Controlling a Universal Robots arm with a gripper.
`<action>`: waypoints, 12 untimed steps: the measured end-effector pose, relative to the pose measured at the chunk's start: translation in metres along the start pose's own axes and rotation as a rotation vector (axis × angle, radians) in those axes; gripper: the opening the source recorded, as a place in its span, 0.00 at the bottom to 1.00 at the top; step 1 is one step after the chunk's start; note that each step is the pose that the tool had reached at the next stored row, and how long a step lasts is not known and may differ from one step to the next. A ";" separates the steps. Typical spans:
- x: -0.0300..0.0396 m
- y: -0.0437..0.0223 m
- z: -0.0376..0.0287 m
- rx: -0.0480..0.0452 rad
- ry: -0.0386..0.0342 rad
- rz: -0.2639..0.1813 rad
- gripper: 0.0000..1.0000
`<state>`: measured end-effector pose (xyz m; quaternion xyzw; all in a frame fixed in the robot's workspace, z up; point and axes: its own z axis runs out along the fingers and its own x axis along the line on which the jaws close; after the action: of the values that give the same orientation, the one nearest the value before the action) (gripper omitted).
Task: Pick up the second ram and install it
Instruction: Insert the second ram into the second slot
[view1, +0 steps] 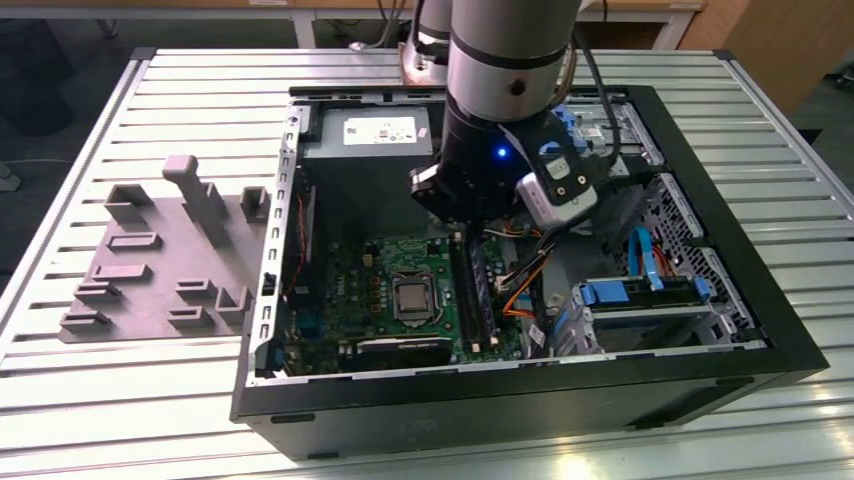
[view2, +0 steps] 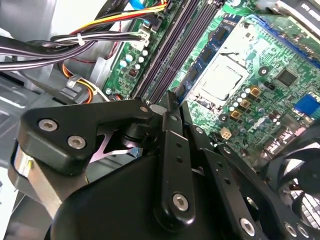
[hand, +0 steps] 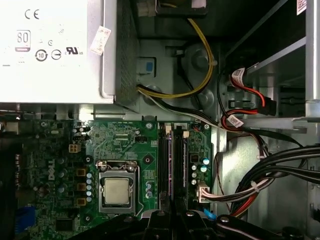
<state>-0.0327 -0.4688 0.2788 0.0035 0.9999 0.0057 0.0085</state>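
- Gripper (view1: 461, 232) is low inside the open computer case (view1: 747, 330), directly above the memory sockets (view1: 483, 305) of the green circuit board (view1: 360, 285).
- Both wrist views show the fingers (view2: 170, 117) drawn close together with only a thin gap. They are narrow-set, not spread.
- Between the fingers, a thin dark edge with a bluish-purple tint runs out from the fingertips. I take this for the second ram (hand: 172, 165), seen edge-on. The contact itself is hidden by the finger bodies, so the hold is my judgement.
- Key relation: the stick lies straight beneath the gripper, not off to either side. Its long axis runs parallel to the sockets, from the power supply (view1: 367, 130) end of the board toward the near wall of the case in the exterior view.
- In the first wrist view the edge sits between the pale latches (hand: 167, 129) at the socket ends, in line with one socket. I cannot tell whether it is fully seated or only resting in the mouth of the socket.
- Processor socket (hand: 116, 190) lies just beside the memory sockets. A bundle of coloured cables (hand: 250, 192) lies on the other side, near but not touching the fingers.
- Grey moulded holder plate (view1: 160, 260) sits on the slatted table (view1: 80, 400), well apart on the exterior view's left. I see no stick among its posts.
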 end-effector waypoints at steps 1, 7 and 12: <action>0.0000 0.0000 0.0019 0.0001 0.0000 0.000 0.14; 0.0002 -0.0002 0.0128 0.0000 0.0000 0.000 0.14; 0.0004 -0.0003 0.0207 -0.0001 0.0000 0.000 0.14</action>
<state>-0.0327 -0.4689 0.2581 0.0035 0.9999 0.0057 0.0085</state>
